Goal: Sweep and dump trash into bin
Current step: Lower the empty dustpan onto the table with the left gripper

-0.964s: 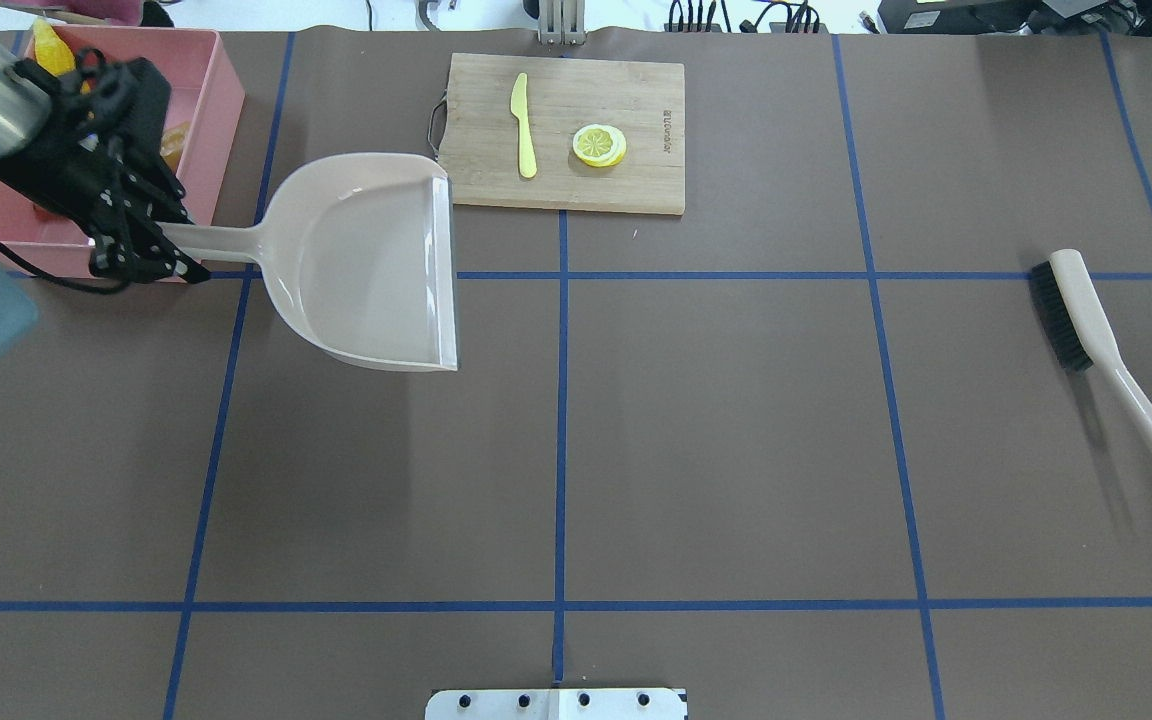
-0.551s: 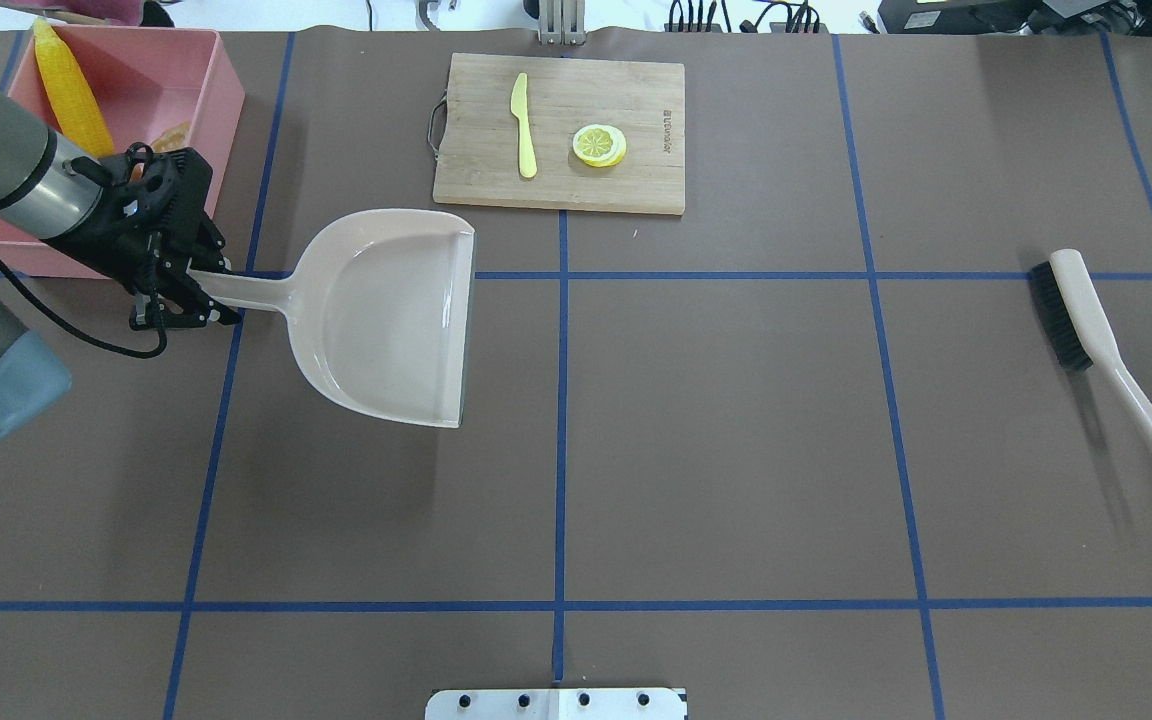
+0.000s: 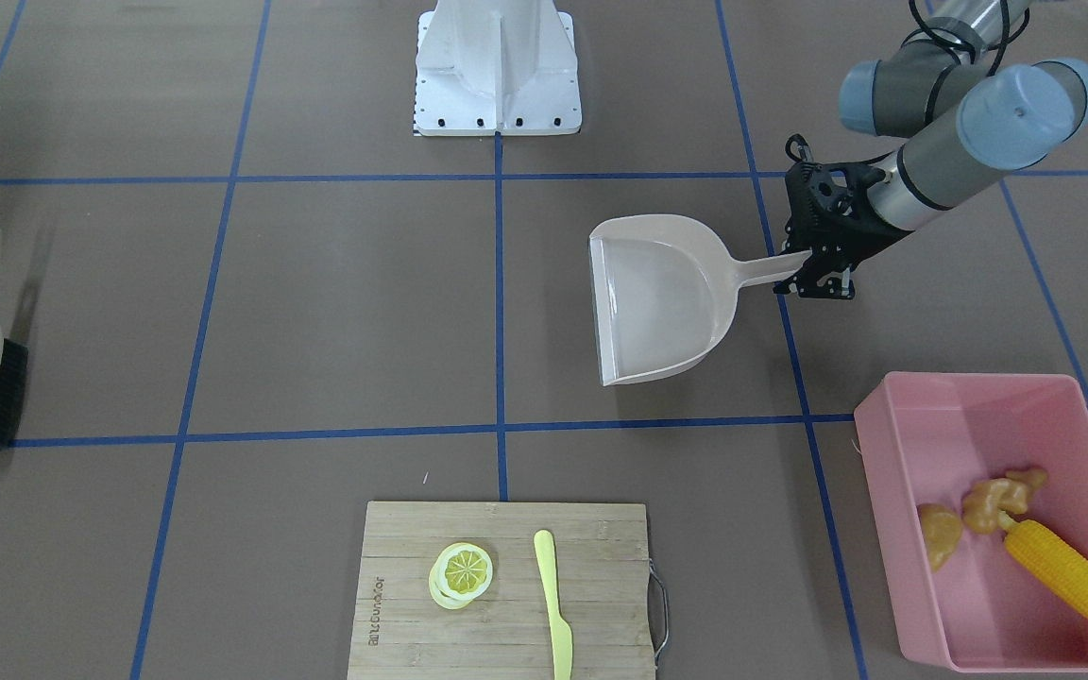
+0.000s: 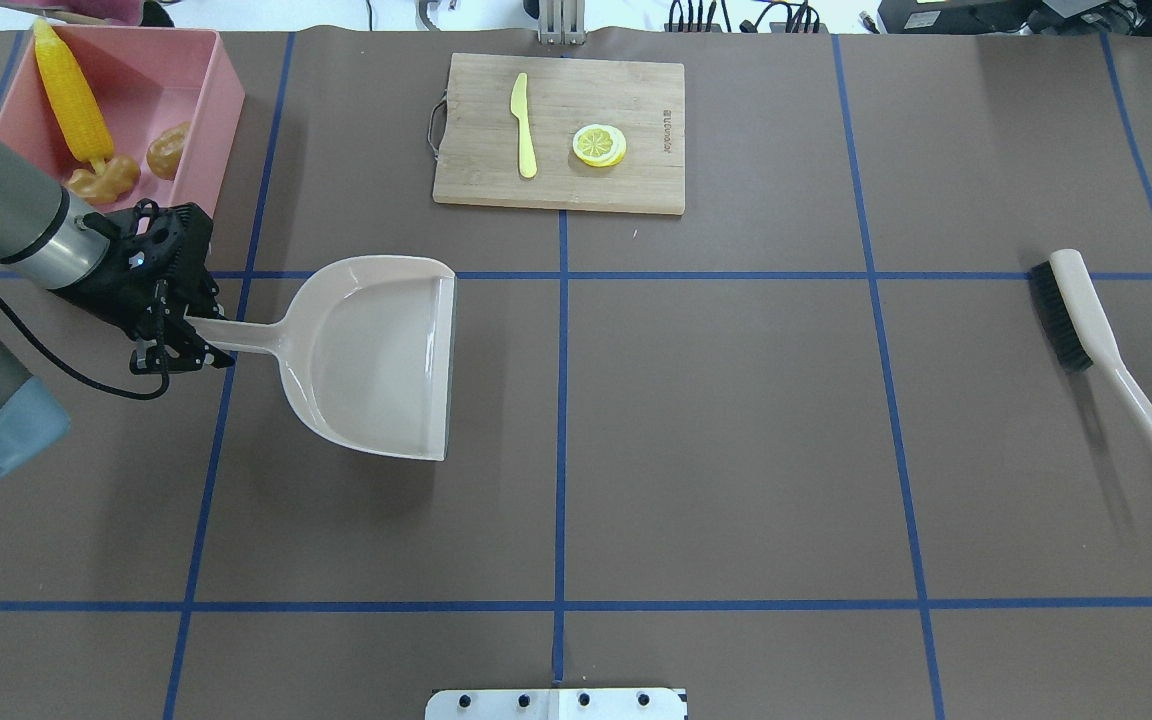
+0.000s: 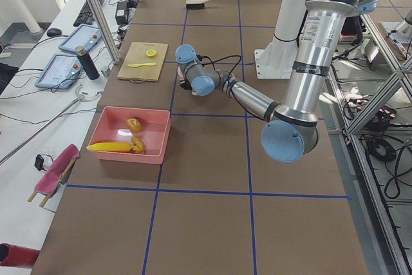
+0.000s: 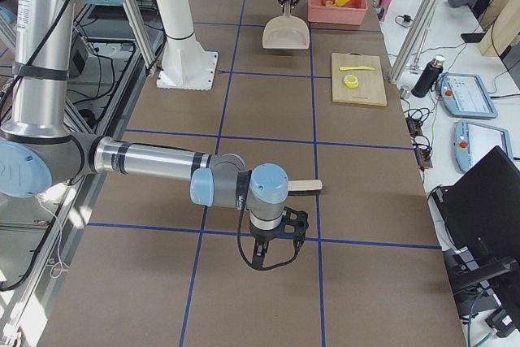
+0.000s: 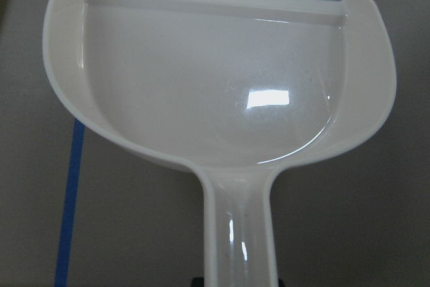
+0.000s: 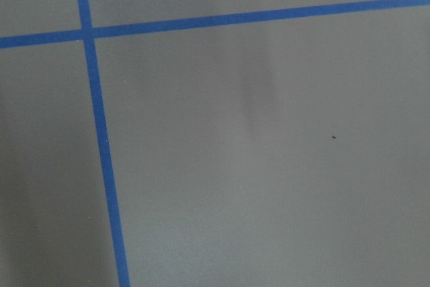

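Overhead exterior view, biggest first. You've got the brown table (image 4: 736,450) gridded with blue tape. The pink bin (image 3: 974,401) sits at the far corner on the robot's left, and all the trash is inside it. The beige dustpan (image 4: 376,350) is on the robot's side of the bin, near it but apart, with its mouth towards the table's middle. You can't tell from these views whether its lip touches the table. The wooden cutting board (image 4: 626,130) lies at the far edge, mid-table. The brush (image 4: 1086,320) lies flat on the robot's right, well apart from everything else.

Left gripper (image 4: 191,340): clamped on the end of the dustpan's handle. The wrist view looks straight down the handle into the pan.

Right gripper (image 6: 276,253): you only get it in the exterior right view, pointing down at the table near the brush's handle end. Jaw state: wide open.

In the bin, the corn cob (image 4: 71,95) lies along the wall farthest from the dustpan. The ginger root (image 4: 104,180) touches its tip, and the potato lump (image 4: 168,150) is just beside them.

On the board, the pale yellow knife (image 4: 524,125) and the lemon slice (image 4: 599,145) are side by side, not touching.
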You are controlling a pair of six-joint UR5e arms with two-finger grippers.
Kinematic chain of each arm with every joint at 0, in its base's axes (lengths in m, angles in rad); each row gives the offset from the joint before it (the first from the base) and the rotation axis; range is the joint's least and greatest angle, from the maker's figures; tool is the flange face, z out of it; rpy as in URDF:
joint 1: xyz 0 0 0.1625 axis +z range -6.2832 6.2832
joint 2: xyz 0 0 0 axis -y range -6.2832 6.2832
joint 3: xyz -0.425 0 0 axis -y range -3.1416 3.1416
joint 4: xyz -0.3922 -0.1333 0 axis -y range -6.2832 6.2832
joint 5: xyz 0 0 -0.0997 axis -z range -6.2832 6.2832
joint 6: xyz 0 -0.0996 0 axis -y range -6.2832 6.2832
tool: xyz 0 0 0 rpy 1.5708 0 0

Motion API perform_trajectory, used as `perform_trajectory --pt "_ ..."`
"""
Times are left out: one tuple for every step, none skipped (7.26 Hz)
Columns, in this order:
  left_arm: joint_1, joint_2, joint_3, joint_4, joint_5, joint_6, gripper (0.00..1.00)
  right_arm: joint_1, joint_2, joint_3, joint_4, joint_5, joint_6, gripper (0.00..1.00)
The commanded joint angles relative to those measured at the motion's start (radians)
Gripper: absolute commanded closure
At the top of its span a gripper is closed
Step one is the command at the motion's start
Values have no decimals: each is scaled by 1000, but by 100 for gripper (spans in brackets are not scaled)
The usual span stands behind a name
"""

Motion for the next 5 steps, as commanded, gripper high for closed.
perform_trajectory --pt "6 4 32 0 0 3 100 0 4 2 77 11 -2 0" --pt "6 5 37 0 0 5 100 0 4 0 111 68 5 0" --pt "8 5 50 0 2 5 100 1 0 3 107 141 5 0" --pt "8 5 63 0 3 5 100 -2 -24 29 99 136 0 0" --pt "8 1 64 0 12 5 38 -8 -46 46 102 114 -9 0"
